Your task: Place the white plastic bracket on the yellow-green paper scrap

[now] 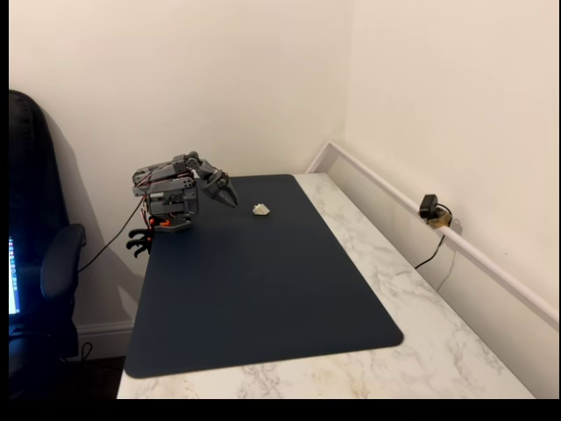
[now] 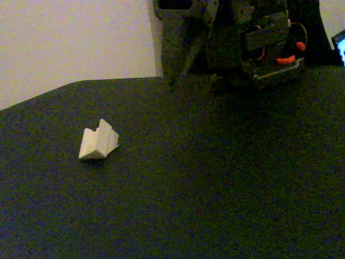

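The white plastic bracket (image 1: 261,210) lies on the dark mat (image 1: 263,289) near its far edge; up close it is a small off-white ridged piece (image 2: 98,141). The yellow-green paper scrap is hidden or out of view. My gripper (image 1: 230,196) hangs from the folded grey arm (image 2: 253,43) at the mat's back left corner, a short way left of the bracket and not touching it. Its jaws look closed together with nothing between them.
The mat covers most of a marble table (image 1: 412,289) set in a room corner. A small camera (image 1: 429,208) with a cable sits on the wall ledge at right. A dark chair (image 1: 39,263) stands left of the table.
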